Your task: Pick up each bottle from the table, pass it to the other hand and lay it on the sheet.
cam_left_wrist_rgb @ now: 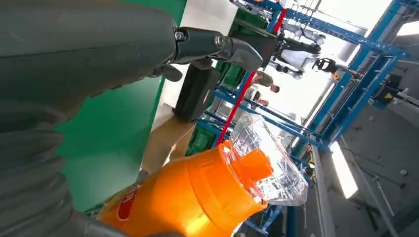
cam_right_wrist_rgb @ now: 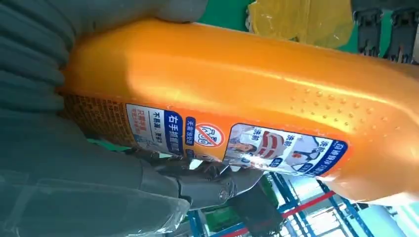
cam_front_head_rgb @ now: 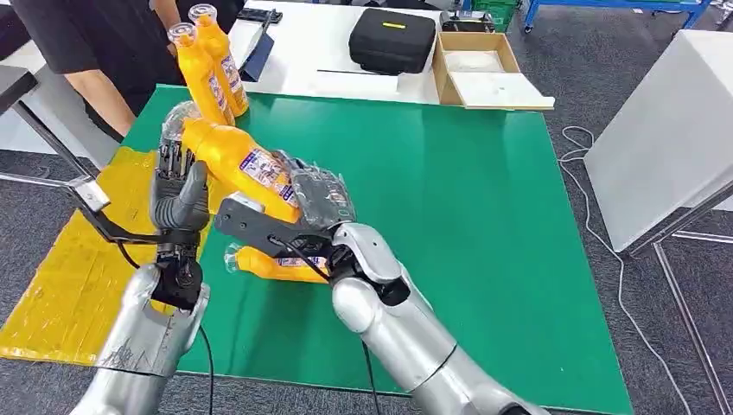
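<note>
Right robot hand (cam_front_head_rgb: pixel 315 201) grasps an orange plastic bottle with clear cap (cam_front_head_rgb: pixel 233 158) above the green desk (cam_front_head_rgb: pixel 484 225), tilted, base hidden by fingers. Left robot hand (cam_front_head_rgb: pixel 179 194) beside the cap end, fingers spread; contact unclear. Another orange bottle (cam_front_head_rgb: pixel 272 264) lies partly hidden below. Yellow sheet (cam_front_head_rgb: pixel 65 285) at left.

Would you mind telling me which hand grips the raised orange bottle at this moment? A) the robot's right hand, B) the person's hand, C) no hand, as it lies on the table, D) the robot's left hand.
A: the right hand is wrapped around the base end of the raised bottle, while the left hand is beside its capped end with fingers apart.
</note>
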Motion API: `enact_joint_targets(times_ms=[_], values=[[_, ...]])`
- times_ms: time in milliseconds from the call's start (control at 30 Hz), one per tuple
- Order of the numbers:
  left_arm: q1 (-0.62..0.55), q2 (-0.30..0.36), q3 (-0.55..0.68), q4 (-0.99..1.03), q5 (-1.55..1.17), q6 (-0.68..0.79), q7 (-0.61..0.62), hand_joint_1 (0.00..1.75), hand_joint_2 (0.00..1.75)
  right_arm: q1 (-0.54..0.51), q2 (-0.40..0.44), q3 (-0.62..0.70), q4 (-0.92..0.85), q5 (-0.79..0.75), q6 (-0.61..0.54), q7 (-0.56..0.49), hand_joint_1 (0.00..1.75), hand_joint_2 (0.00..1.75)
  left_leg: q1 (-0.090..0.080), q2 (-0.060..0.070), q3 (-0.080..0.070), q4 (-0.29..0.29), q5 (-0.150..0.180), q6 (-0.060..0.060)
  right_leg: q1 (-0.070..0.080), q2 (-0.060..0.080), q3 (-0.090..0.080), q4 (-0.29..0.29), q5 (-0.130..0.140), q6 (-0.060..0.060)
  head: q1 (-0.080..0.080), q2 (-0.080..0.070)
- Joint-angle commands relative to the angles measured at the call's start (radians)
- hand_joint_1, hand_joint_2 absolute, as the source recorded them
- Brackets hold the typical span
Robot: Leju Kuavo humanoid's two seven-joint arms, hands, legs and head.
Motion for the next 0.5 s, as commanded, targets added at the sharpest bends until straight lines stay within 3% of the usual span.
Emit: enact_joint_targets(times_ms=[33,500], values=[[0.014,0.012,-0.031,0.01,0.053,-0.014,0.054,0.0,1.75,-0.053,-0.016,0.155,-0.005,-0.041,0.008,0.026,1.75,1.75,0.0,0.001,0.004,0.0,-0.002,-0.003,0.0,0.001,0.003,0.0,-0.001,-0.002,0.0,0.0],[0.042,0.007,-0.057,-0.007,0.1,-0.064,0.099,0.0,1.75,-0.043,-0.016,0.196,0.03,-0.032,0.006,0.031,1.75,1.75,0.0,0.0,0.003,0.0,-0.001,-0.003,0.001,0.0,0.004,0.0,-0.002,-0.002,0.0,0.0]])
